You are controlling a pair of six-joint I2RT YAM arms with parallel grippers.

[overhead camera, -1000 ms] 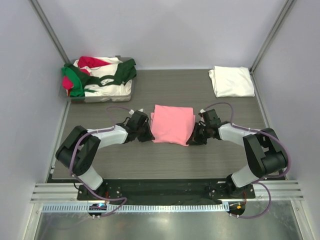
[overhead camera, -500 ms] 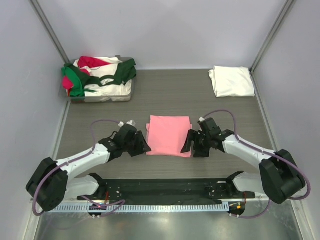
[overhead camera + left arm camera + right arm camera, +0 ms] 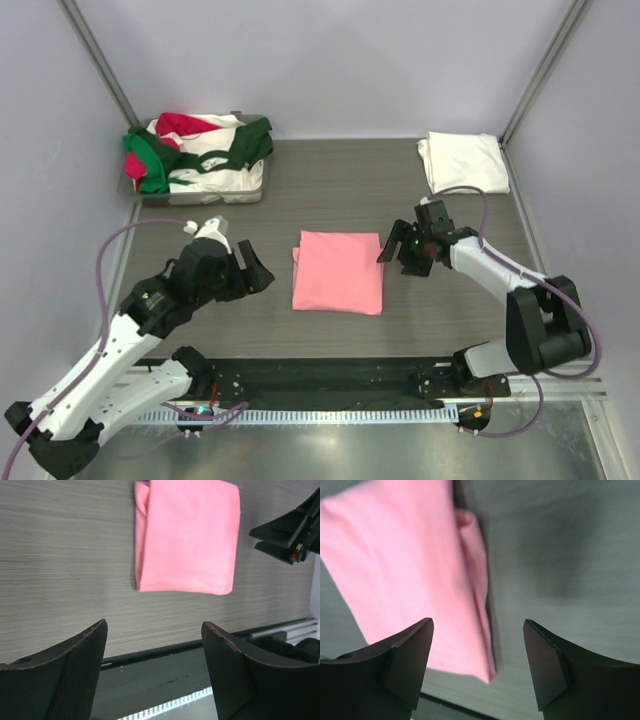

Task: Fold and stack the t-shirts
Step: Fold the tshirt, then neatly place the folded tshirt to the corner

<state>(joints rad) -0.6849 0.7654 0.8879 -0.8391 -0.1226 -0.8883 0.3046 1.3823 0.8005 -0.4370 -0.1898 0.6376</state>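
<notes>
A salmon-pink t-shirt (image 3: pixel 338 272) lies folded flat in the middle of the table, also in the left wrist view (image 3: pixel 187 535) and the right wrist view (image 3: pixel 410 570). My left gripper (image 3: pixel 258 272) hangs open to its left, raised and apart from it, nothing between its fingers (image 3: pixel 154 624). My right gripper (image 3: pixel 392 256) stands open just right of the shirt's far right corner, jaws empty (image 3: pixel 477 621). A folded white t-shirt (image 3: pixel 463 162) lies at the back right. Dark green, red and white t-shirts (image 3: pixel 200 155) are piled at the back left.
The piled shirts sit in a shallow clear tray (image 3: pixel 205 197) against the left wall. Grey walls with metal posts close the table on three sides. A black base rail (image 3: pixel 320 378) runs along the near edge. The right gripper (image 3: pixel 287 530) shows in the left wrist view.
Both grippers opened and let go of the pink shirt, which now lies flat. The left arm rose and drew back left; the right gripper pulled off to the right and farther back.
</notes>
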